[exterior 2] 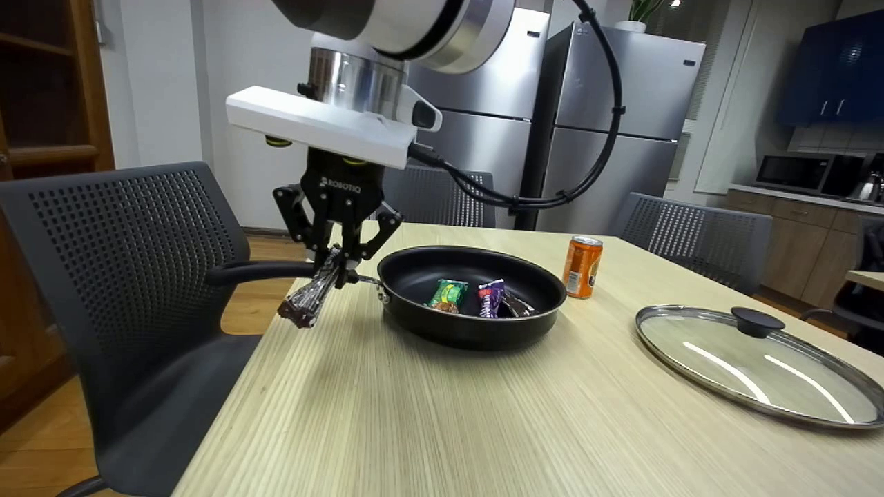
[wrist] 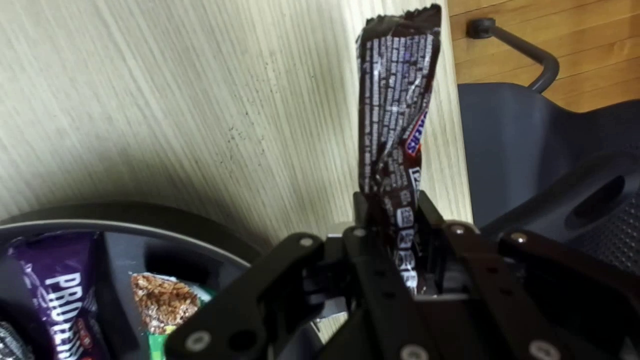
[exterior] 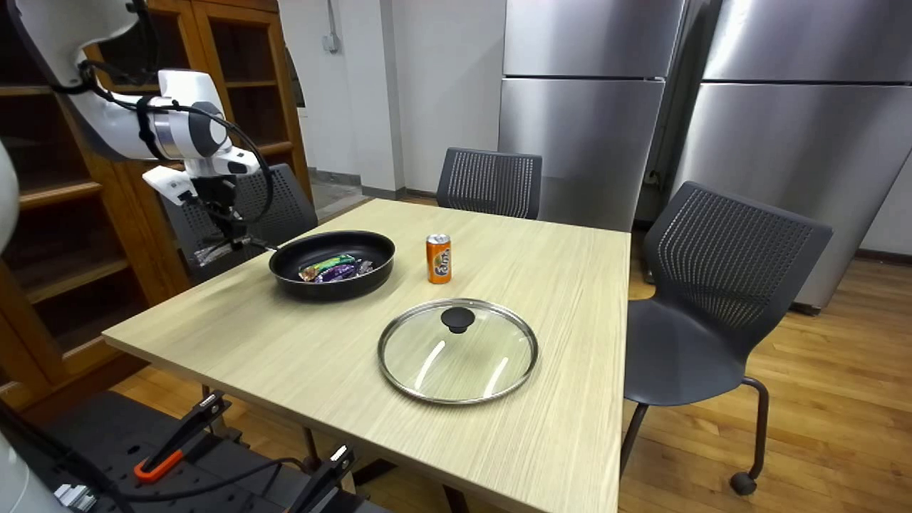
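- The claw [wrist: 393, 215] is drawn together to a narrow gap: it pinches a brown-wrapped bar [wrist: 397, 115] towards one end, and the longer part sticks out past its tips.
- That brown-wrapped bar is above the worktop [exterior: 313, 349], near its edge. In an exterior view it slants down from the claw, to the side of a black pan [exterior 2: 469, 333] and outside its rim. The wrist view shows white print on the wrapper and part of a logo reading "KERS".
- Inside the pan lie three more wrapped snacks: a green bar [exterior 2: 449, 295] on the side nearest the claw, a purple bar [exterior 2: 491, 298] in the middle and a dark bar [exterior 2: 518, 306] just beside it.
- An orange can [exterior: 439, 260] stands upright near the pan — on the side away from the claw.
- A glass lid [exterior: 427, 363] with a metal rim lies flat, apart from the pan, its black knob [exterior: 457, 318] uppermost — bright streaks reflect in the glass.
- A dark chair [exterior 2: 131, 228] stands by the worktop edge closest to the claw; two more chairs [exterior: 712, 263] show at other sides.
- Steel refrigerators [exterior: 570, 149] stand in the background.
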### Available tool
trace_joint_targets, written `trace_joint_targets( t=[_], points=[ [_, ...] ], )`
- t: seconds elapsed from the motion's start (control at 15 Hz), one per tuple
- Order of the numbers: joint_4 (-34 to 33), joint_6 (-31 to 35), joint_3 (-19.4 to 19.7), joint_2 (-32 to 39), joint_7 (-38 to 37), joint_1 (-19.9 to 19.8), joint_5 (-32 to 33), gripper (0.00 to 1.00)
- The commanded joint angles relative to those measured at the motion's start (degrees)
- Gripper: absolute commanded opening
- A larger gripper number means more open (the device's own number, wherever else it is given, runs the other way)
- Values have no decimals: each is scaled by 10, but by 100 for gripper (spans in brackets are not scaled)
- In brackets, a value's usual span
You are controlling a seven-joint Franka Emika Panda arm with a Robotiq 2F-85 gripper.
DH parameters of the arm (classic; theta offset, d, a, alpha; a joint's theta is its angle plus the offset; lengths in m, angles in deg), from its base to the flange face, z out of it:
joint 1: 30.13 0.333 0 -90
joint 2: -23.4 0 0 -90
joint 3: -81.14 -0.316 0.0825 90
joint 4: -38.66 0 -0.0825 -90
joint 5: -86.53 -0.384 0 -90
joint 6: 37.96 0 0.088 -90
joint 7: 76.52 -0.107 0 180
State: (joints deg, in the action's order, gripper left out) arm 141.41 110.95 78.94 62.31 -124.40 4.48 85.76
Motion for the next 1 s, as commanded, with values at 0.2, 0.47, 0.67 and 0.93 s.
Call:
trace_joint_targets(
  t=[0.2, 0.47, 0.67, 0.93],
  points=[
    [81, 23, 1, -77, -2, -43, -5, 6],
    [97, 21, -5, -98, 11, -91, -14, 6],
    [92, 9, -1, -100, 10, -117, -16, 6],
    [63, -24, 3, -81, 9, -144, -20, 6]
  ],
)
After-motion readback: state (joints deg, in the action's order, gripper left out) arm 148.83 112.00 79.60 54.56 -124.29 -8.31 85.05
